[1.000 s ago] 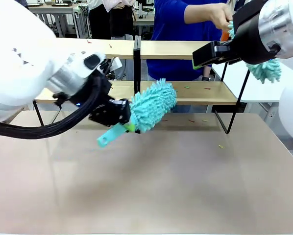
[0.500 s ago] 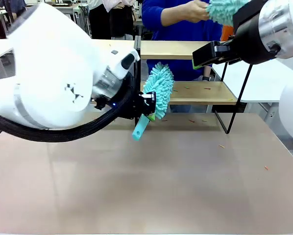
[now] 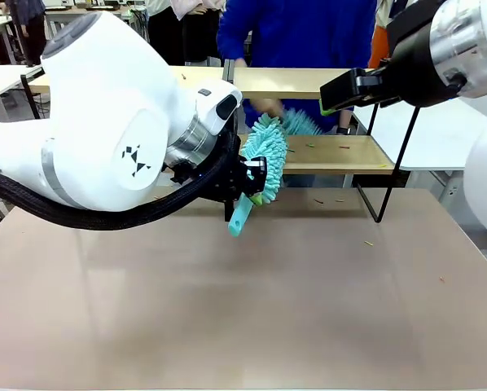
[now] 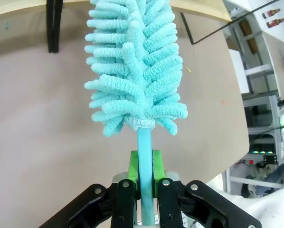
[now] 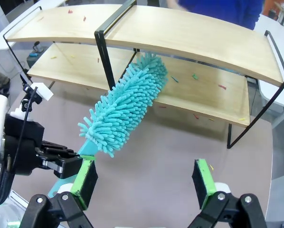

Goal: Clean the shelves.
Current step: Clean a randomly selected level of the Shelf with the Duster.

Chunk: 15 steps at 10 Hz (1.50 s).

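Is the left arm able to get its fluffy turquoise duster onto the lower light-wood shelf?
Likely yes: the left gripper is shut on the duster, whose head pokes over the lower shelf, beside the black centre post.

White left arm [image 3: 97, 106], black triangle logo [image 3: 138, 156], thick black cable [image 3: 81, 221], green-padded left pincer [image 4: 145, 160]

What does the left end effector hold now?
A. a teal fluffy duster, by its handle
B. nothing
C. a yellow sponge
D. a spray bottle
A: the left end effector is shut on the thin handle of the teal duster, as the left wrist view shows.
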Tool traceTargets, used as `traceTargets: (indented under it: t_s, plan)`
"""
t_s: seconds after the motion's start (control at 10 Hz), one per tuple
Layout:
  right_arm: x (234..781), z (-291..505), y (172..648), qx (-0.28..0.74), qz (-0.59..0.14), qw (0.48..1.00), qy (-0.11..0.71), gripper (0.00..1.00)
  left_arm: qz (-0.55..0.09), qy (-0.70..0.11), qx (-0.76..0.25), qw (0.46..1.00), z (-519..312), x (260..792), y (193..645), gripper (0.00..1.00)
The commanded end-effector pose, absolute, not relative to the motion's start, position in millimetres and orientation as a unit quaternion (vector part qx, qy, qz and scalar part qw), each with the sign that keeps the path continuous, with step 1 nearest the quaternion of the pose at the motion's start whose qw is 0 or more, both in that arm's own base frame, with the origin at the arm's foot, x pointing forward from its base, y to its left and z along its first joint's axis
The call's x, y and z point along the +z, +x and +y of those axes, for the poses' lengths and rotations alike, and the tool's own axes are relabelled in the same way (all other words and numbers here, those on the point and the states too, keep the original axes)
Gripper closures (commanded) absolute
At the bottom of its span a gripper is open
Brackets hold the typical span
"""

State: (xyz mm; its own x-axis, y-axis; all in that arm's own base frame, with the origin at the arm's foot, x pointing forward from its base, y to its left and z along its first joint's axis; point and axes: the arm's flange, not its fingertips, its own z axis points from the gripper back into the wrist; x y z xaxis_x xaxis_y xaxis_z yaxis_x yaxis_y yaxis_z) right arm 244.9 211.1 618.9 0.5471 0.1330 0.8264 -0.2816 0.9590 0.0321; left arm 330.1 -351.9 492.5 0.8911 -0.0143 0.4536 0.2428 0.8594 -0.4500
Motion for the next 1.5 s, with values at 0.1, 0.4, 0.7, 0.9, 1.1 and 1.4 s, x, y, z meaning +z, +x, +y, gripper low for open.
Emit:
traceTargets:
  t_s: [0.1,0.4,0.7,0.9,1.1,1.4]
  plan:
    - [618,211,246,0.118,-0.460,0.876,0.084,0.00,-0.263,-0.257,-0.028,0.929,-357,488,348,0.87]
    - [618,211,246,0.118,-0.460,0.876,0.084,0.00,-0.289,-0.236,-0.009,0.928,-387,485,378,0.87]
    - [618,211,246,0.118,-0.460,0.876,0.084,0.00,-0.270,-0.215,-0.024,0.938,-407,475,401,0.87]
    - [618,211,246,0.118,-0.460,0.876,0.084,0.00,-0.258,-0.220,-0.043,0.940,-421,472,411,0.87]
    - [618,211,246,0.118,-0.460,0.876,0.084,0.00,-0.220,-0.232,-0.084,0.944,-437,469,416,0.87]
    - [618,211,246,0.118,-0.460,0.876,0.084,0.00,-0.204,-0.250,-0.122,0.939,-461,473,424,0.87]
